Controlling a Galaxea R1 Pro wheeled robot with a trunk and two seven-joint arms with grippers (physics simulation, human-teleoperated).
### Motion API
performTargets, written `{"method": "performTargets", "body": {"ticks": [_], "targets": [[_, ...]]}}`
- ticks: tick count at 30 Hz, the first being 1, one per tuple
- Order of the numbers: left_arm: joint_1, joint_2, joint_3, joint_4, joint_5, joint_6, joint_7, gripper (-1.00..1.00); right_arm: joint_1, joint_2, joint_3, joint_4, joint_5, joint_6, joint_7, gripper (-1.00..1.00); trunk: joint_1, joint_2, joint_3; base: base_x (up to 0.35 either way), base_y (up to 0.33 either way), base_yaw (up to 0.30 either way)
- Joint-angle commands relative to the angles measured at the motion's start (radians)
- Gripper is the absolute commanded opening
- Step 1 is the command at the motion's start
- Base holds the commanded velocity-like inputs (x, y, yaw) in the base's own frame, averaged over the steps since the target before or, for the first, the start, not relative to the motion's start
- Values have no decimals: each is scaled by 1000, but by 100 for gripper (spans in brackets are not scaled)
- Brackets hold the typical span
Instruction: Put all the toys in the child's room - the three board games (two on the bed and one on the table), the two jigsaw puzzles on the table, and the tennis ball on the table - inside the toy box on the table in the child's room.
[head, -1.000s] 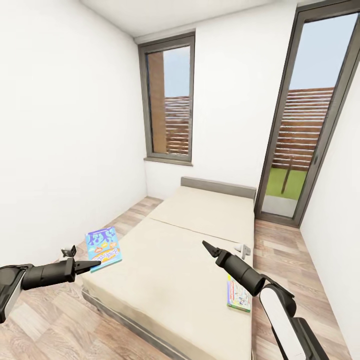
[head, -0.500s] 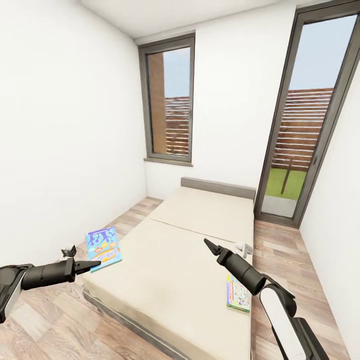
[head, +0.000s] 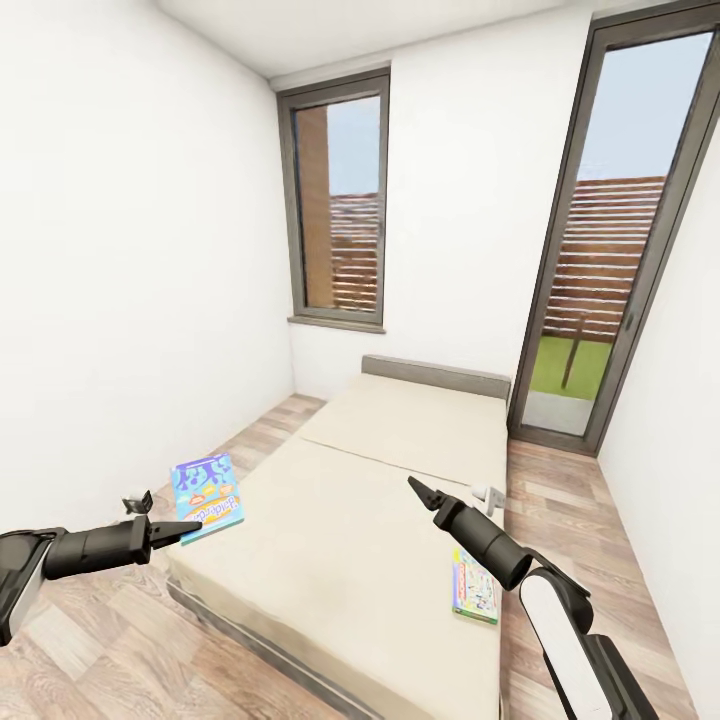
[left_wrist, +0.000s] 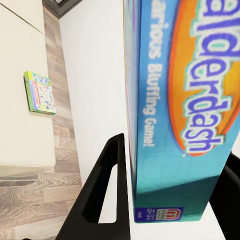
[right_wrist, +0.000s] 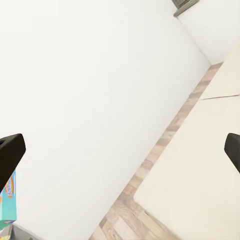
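Observation:
My left gripper (head: 166, 516) is shut on the lower edge of the blue and orange board game (head: 207, 495), which hangs upright off the bed's near left corner. Close up, that board game (left_wrist: 185, 100) stands between the two black fingers (left_wrist: 107, 190). A second board game (head: 475, 587), pale with green edges, lies flat at the right edge of the bed (head: 400, 430), and it shows again (left_wrist: 40, 92) past the held box. My right gripper (head: 418, 492) hovers open over the bed, left of and above that game. Its fingers (right_wrist: 10, 155) stand far apart with nothing between them.
The bed fills the middle of a narrow room with white walls. Strips of wood floor (head: 270, 435) run along both its sides. A window (head: 340, 200) and a tall glass door (head: 610, 240) are at the far end. The small white object (head: 487, 497) beside the bed's right edge is part of my right arm.
Almost nothing differs. The right gripper has lifted very slightly, and the left gripper still holds the blue board game in the same place.

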Motion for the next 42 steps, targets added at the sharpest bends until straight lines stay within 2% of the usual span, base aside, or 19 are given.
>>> {"method": "performTargets", "body": {"ticks": [1, 25, 42], "targets": [[0, 0, 0, 0, -1, 11, -4, -100, 0, 0, 0, 0, -5, 4, 0, 100, 0, 0, 0, 0, 0, 0], [0, 0, -1, 1, -1, 11, -4, -100, 0, 0, 0, 0, -5, 4, 0, 100, 0, 0, 0, 0, 0, 7], [0, 0, 2, 2, -1, 11, -4, -100, 0, -2, -1, 0, -5, 4, 0, 100, 0, 0, 0, 0, 0, 258]]}}
